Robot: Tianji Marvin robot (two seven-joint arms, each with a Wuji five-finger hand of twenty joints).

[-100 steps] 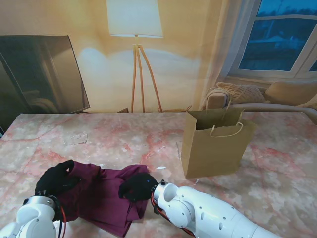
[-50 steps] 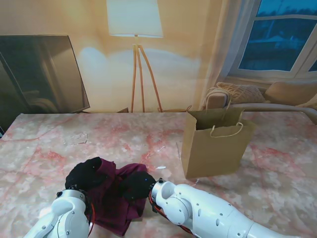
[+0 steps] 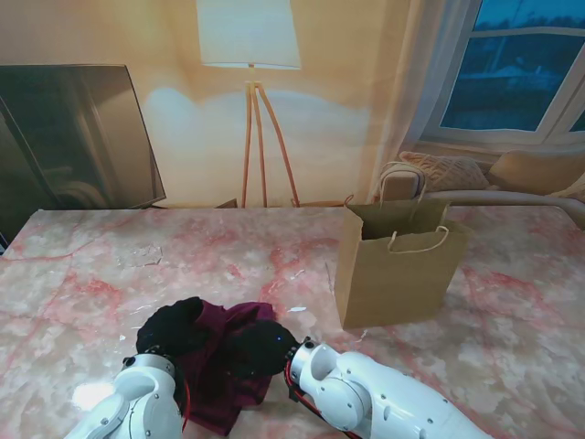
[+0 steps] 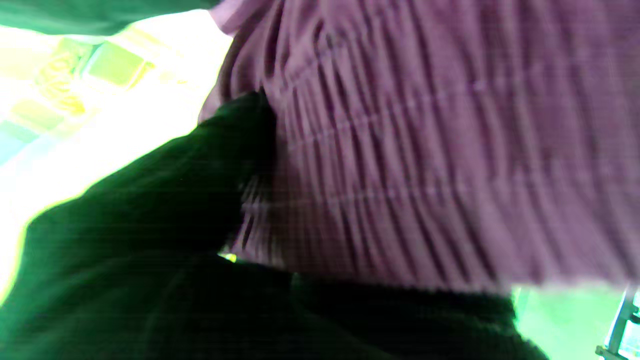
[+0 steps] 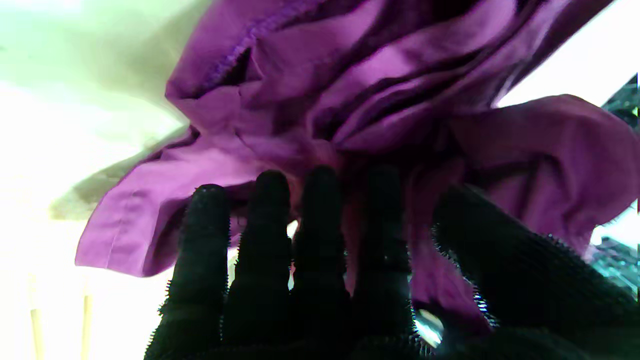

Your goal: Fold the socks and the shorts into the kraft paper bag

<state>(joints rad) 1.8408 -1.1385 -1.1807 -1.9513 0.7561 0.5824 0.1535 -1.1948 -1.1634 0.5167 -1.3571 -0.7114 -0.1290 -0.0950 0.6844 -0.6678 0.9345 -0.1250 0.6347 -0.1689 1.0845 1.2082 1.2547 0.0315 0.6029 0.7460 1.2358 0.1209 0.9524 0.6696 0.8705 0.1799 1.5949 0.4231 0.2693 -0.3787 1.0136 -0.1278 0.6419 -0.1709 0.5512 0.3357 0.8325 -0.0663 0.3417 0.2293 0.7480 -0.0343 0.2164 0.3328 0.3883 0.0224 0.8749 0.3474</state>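
The maroon shorts (image 3: 227, 370) lie bunched on the marble table (image 3: 91, 274) close to me, left of centre. My left hand (image 3: 172, 329), in a black glove, grips their left side, and the ribbed waistband (image 4: 425, 150) fills the left wrist view against its fingers (image 4: 165, 200). My right hand (image 3: 256, 346) sits on the right part of the shorts. In the right wrist view its fingers (image 5: 265, 240) are straight, and a fold of the shorts (image 5: 350, 100) runs between them and the thumb. The kraft paper bag (image 3: 398, 274) stands upright and open to the right. No socks are visible.
A floor lamp (image 3: 251, 110) and a dark screen (image 3: 73, 137) stand beyond the table's far edge. A sofa with a cushion (image 3: 448, 172) is behind the bag. Small white scraps (image 3: 142, 256) lie on the marble farther from me.
My left hand has carried the left side of the shorts rightward toward my right hand, so the cloth is now narrower and bunched. The right hand has hardly moved.
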